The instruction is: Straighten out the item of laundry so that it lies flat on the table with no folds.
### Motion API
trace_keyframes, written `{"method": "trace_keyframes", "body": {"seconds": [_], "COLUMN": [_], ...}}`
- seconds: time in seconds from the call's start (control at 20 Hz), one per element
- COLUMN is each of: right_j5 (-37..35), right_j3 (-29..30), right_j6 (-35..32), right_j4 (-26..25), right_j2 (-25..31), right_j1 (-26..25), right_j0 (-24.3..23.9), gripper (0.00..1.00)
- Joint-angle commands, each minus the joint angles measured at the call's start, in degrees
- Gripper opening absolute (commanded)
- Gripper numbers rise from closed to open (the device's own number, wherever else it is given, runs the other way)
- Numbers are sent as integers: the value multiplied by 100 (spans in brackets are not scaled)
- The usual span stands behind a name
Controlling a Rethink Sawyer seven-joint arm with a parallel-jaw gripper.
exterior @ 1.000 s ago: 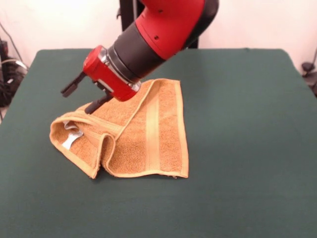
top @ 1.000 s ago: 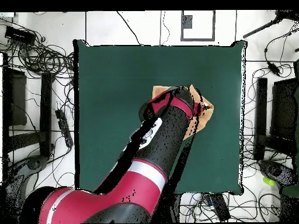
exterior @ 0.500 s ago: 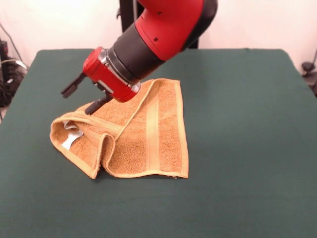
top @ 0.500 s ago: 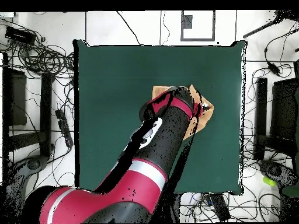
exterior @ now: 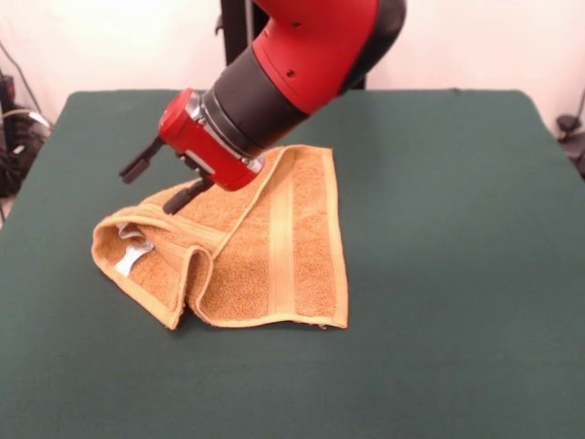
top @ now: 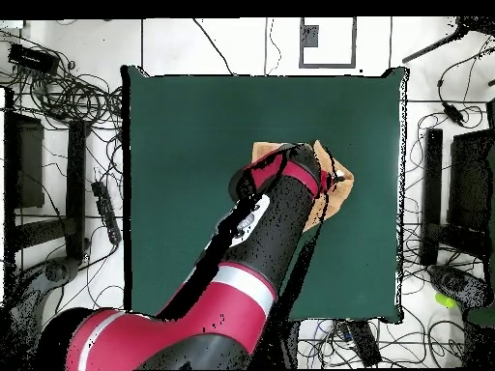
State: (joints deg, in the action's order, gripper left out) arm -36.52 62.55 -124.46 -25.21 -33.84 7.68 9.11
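No legible text, brand, number or sign in either view. Small white tag (exterior: 128, 259) on the towel (exterior: 274, 247): too small to tell if printed. Red arm shell (exterior: 315, 37): bare, no readable marking.

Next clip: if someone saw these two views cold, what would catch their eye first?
The big red and black arm comes down from the top of the front view, its open gripper hanging just over the small orange-tan terry towel. The towel lies left of centre on the dark green table, its left part doubled over, a white tag showing inside the fold. Overhead, the arm hides most of the towel.
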Motion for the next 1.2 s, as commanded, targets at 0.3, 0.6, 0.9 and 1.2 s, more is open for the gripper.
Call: {"method": "trace_keyframes", "body": {"seconds": [0.3, 0.6, 0.9, 1.2], "right_j5": [-380, -583, -482, -218], "right_j3": [382, 481, 346, 270], "right_j6": [-1056, -1017, -1042, -1039], "right_j4": [1044, 1493, 1619, 1577], "right_j2": [1129, 1286, 1156, 1034], "right_j1": [-364, -382, -611, -880], "right_j0": [138, 101, 135, 171], "gripper": [100, 100, 100, 100]}}
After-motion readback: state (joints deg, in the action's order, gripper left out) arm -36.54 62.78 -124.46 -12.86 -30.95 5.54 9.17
